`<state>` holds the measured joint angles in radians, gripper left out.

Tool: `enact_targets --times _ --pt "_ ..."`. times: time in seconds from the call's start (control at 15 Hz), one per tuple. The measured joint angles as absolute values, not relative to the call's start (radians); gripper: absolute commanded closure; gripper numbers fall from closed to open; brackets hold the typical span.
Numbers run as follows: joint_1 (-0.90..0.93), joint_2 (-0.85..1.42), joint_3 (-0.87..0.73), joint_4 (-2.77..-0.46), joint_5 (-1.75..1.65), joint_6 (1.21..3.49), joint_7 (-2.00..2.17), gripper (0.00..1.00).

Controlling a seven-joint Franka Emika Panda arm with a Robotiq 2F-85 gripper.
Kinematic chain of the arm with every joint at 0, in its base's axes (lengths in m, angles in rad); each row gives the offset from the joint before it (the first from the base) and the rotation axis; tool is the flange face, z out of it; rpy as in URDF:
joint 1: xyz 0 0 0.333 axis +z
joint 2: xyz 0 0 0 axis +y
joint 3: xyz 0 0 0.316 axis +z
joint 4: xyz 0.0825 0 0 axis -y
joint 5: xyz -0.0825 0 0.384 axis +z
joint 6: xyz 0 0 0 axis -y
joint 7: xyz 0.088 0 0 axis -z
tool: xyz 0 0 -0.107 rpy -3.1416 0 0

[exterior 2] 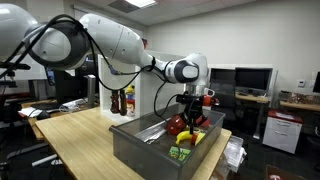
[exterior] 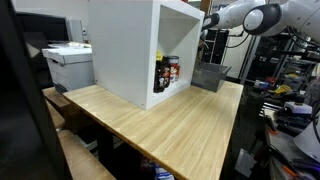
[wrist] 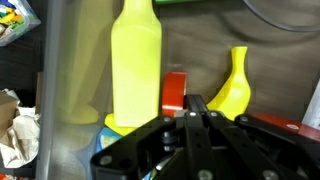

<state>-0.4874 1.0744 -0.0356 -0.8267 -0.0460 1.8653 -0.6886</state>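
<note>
Gripper (exterior 2: 190, 118) lowered into grey bin (exterior 2: 140, 148), claw pressed together.
Nothing visibly pinched in wrist view; a red item (wrist: 173, 90) lies just ahead, beside a yellow bottle (wrist: 135, 60).

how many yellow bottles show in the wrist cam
1. A tall yellow bottle lies left of centre, beyond the gripper; a smaller curvy yellow toy banana sits to its right, past a red thing. Others may be hidden behind the gripper.
</note>
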Motion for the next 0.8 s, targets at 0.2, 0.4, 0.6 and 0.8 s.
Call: enact_targets --times 0.2,0.4,0.6,0.8 --pt "-0.492 1.074 -0.035 -0.827 -0.046 1.865 -0.689 0.46" --pt "-0.49 1.073 -0.028 -0.826 -0.046 1.866 -0.689 0.25" --pt "-0.483 1.064 -0.018 -0.826 -0.046 1.868 -0.689 0.01" --pt "-0.483 1.059 -0.018 -0.826 -0.046 1.871 -0.689 0.0"
